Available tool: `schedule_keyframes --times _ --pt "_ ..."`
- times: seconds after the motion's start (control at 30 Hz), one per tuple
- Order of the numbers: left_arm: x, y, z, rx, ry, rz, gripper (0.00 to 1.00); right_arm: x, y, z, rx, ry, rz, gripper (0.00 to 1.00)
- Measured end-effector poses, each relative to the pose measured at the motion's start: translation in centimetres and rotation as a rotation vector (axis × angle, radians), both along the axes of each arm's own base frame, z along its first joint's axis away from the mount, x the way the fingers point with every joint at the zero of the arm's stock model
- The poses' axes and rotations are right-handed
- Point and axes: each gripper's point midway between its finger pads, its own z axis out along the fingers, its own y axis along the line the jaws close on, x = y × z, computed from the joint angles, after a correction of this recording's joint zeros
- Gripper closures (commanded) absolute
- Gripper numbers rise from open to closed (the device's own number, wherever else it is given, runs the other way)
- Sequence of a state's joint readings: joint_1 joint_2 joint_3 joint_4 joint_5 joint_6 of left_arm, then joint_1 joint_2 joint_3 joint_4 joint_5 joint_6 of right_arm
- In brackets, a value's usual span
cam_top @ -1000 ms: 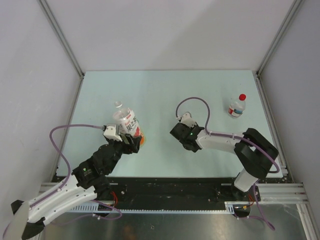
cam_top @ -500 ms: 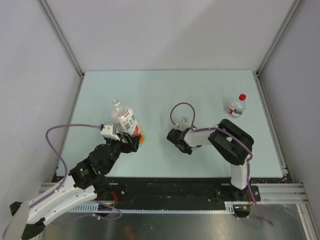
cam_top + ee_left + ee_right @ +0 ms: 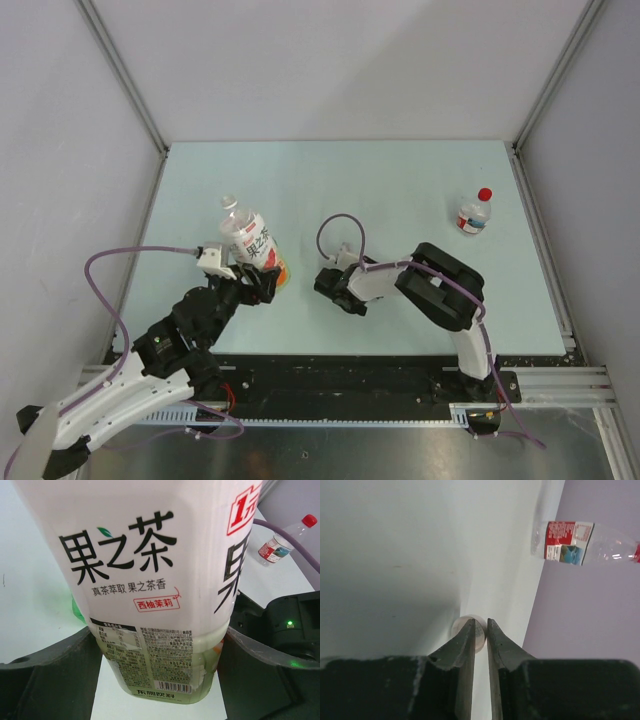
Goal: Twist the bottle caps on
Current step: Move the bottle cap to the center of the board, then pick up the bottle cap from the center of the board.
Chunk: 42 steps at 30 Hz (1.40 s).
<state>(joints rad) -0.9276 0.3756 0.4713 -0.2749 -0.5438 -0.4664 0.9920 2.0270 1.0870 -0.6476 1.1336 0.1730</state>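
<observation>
My left gripper (image 3: 262, 278) is shut on the lower body of the wide clear bottle (image 3: 250, 240) with the orange and white label. The bottle leans up and to the left, and no cap shows on its neck. In the left wrist view the bottle (image 3: 150, 580) fills the space between both fingers (image 3: 50, 675). My right gripper (image 3: 330, 285) is low over the table with its jaws a narrow slit apart. In the right wrist view a white cap (image 3: 462, 626) lies on the table just beyond the tips of the right gripper (image 3: 481, 625), partly behind the left finger. The small red-labelled bottle (image 3: 472, 213) wears a red cap (image 3: 485, 194).
The small bottle (image 3: 570, 547) stands at the far right near the table's edge and the right wall. A sliver of green (image 3: 77, 612) shows behind the wide bottle; I cannot tell what it is. Purple cables loop over both arms.
My right arm has swung left toward the wide bottle and folded low over the table, and its jaws have parted slightly. The left arm has barely moved the bottle.
</observation>
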Motion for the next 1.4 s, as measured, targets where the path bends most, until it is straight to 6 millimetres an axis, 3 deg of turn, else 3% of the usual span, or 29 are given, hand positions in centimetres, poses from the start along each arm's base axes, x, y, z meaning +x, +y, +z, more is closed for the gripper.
schedule_keyframes --times 0.17,0.43,0.53,0.63,0.67,0.73,0.87,1.03,1.17,1.4 --pt "-0.1 0.0 -0.1 0.001 0.005 0.001 1.00 -0.4 2.4 -0.6 0.046 -0.003 0.007 0.77" --pt "-0.1 0.1 -0.4 0.010 0.014 0.001 1.00 -2.1 6.0 -0.8 0.174 -0.017 0.021 0.60" --pt "-0.1 0.1 -0.4 0.010 0.014 0.001 1.00 -2.5 7.0 -0.5 0.217 -0.024 0.029 0.45" --pt "-0.2 0.2 -0.3 0.007 0.012 0.001 1.00 -2.8 7.5 0.3 0.285 -0.038 0.014 0.23" --pt "-0.2 0.2 -0.3 0.005 0.011 0.001 1.00 -2.8 7.6 0.8 0.320 -0.052 0.003 0.13" --pt "-0.2 0.2 -0.2 0.004 0.010 -0.001 1.00 -2.7 7.8 2.2 0.411 -0.094 -0.027 0.04" --pt "-0.4 -0.4 -0.1 0.008 0.016 -0.031 1.00 -3.0 6.4 6.0 0.634 -0.170 -0.092 0.01" --pt "-0.7 -2.8 -0.4 0.073 0.024 -0.149 1.00 -3.3 1.5 7.9 1.020 -0.158 -0.237 0.02" --pt "-1.7 -5.9 -0.7 0.171 -0.028 -0.315 1.00 -4.2 -2.0 7.9 1.259 -0.142 -0.322 0.06" --pt "-3.5 -10.4 -2.9 0.455 -0.167 -0.540 1.00 -5.1 -3.4 5.6 1.336 -0.026 -0.417 0.19"
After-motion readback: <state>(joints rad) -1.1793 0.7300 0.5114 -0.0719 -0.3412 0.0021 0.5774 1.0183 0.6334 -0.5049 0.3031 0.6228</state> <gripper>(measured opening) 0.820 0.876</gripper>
